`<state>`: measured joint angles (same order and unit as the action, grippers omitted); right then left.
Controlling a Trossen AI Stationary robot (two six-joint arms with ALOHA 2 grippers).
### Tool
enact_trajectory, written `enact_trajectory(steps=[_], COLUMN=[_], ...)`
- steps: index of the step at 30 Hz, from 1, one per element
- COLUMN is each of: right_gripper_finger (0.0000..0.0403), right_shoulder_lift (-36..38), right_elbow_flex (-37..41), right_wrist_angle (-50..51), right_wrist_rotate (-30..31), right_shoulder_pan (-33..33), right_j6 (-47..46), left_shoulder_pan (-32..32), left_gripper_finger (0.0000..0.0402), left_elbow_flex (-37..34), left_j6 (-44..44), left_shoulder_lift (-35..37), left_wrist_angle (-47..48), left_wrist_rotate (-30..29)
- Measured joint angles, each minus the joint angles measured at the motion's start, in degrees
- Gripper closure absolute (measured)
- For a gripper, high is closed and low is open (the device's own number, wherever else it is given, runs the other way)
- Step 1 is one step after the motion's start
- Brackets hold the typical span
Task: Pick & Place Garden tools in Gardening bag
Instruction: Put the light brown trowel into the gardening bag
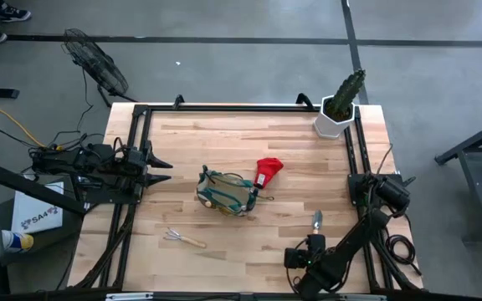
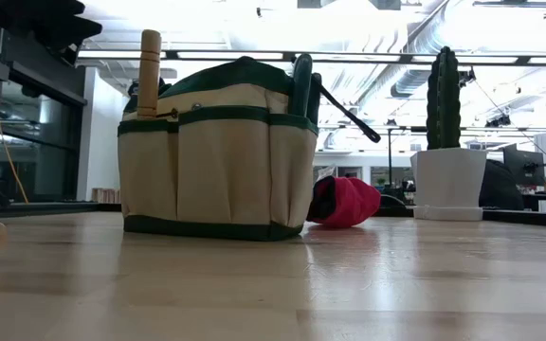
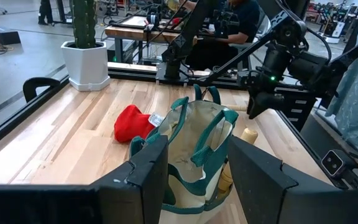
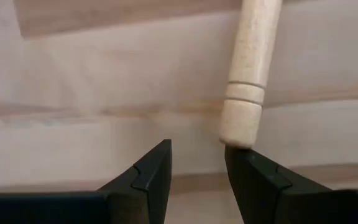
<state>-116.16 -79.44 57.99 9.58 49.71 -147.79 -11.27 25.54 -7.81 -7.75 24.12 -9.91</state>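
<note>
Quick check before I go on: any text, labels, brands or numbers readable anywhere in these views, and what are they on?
"SA4": the start of a print on a white box on a dark stand left of the table, high view; the rest is too small to read.
Gardening bag: no print visible.
White pot: no lettering.
Small tag by the red glove: too blurred to read.
Nothing else legible.

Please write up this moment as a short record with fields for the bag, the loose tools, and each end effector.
bag: gardening bag upright mid-table, a wooden handle sticking out of it
beside bag: red glove-like piece, on the cactus side
loose tools: hand rake and trowel lying on the table
left end effector: open, empty, at the left edge, pointing at the bag
right end effector: open, low over the table, at the end of the trowel's handle, nothing held
</note>
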Motion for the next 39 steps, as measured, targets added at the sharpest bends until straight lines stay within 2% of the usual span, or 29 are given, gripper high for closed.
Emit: enact_trajectory(steps=[12,39], right_gripper_finger=[0.0261,0.0261], right_shoulder_lift=[0.02,0.09], right_elbow_flex=[0.00,0.00], right_wrist_angle=[1.51,4.89], right_wrist_rotate=[-4.47,-4.00], right_shoulder_pan=[-1.13,-3.60], right_j6=[-0.31,-0.52], left_shoulder_pan=[0.00,0.00], left_gripper_finger=[0.0241,0.0241], left_elbow_flex=[0.00,0.00], left_j6=[0.00,0.00], left_shoulder_lift=[0.00,0.00], left_wrist_angle=[0.02,0.00], left_wrist_rotate=[0.00,0.00])
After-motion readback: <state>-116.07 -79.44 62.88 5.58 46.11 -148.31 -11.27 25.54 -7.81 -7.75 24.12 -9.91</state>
